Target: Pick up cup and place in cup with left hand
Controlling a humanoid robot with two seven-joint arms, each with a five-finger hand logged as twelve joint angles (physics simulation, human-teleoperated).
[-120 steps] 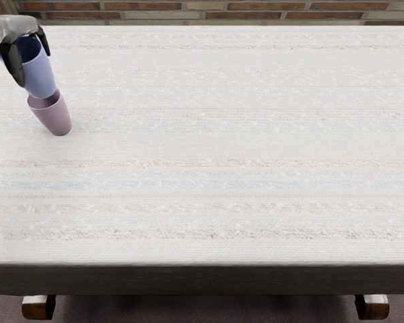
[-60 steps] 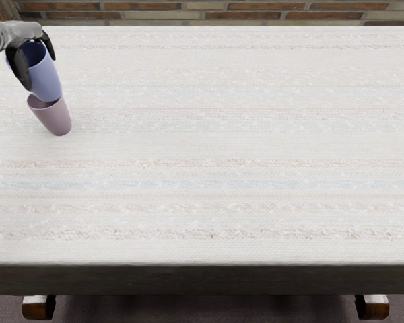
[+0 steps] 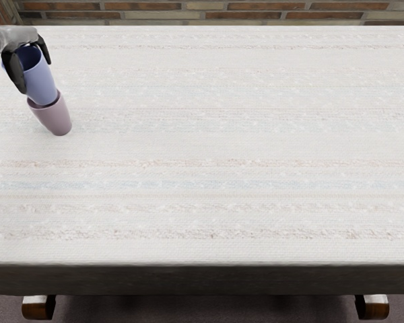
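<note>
Left hand (image 3: 17, 40), grasping blue cup (image 3: 41, 85), has lowered it slightly toward the mauve cup (image 3: 52, 120) beneath the hand; base at its mouth, insertion probably starting.

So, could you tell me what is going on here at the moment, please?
The robot's left hand is gripping a blue cup, holding it above a pinkish-purple cup that stands on the table. The blue cup's bottom is at the other's mouth, perhaps just starting to enter. Most of the blue cup remains outside, so it is not nested yet.
</note>
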